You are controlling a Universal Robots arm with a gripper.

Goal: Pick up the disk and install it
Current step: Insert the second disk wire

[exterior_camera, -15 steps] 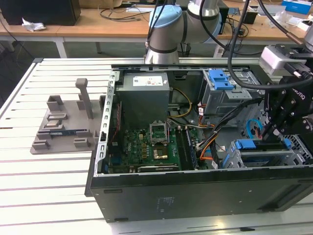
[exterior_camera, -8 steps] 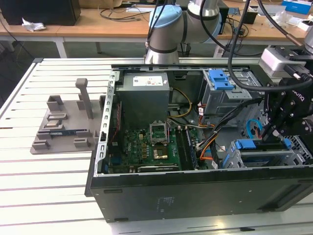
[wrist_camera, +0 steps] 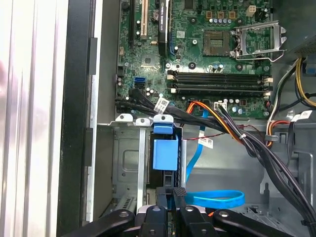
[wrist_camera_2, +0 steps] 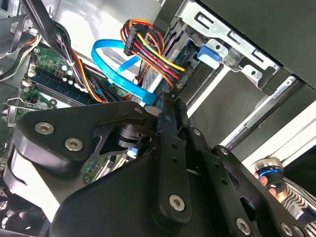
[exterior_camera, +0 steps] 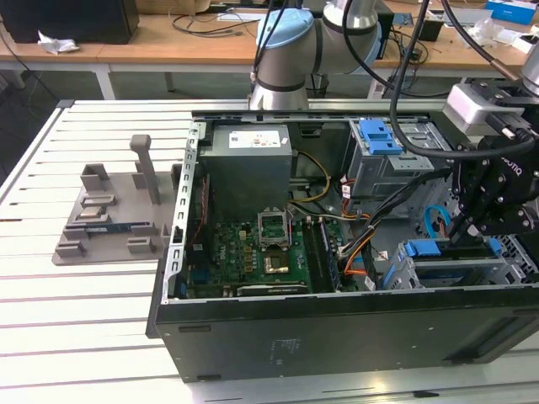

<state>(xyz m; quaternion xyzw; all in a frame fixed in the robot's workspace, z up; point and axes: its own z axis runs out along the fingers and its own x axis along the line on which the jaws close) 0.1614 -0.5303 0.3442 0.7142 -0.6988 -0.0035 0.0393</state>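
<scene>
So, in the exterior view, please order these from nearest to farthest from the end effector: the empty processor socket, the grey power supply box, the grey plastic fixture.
1. Empty processor socket, mid-case.
2. Grey power supply box, behind it.
3. Grey plastic fixture, outside the case, at the view's left.

The end effector is at the view's right.

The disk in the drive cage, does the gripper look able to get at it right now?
Probably yes. The gripper sits right at the disk in the grey drive cage, and the open case leaves the way free. The cables run beside it, not across.
</scene>
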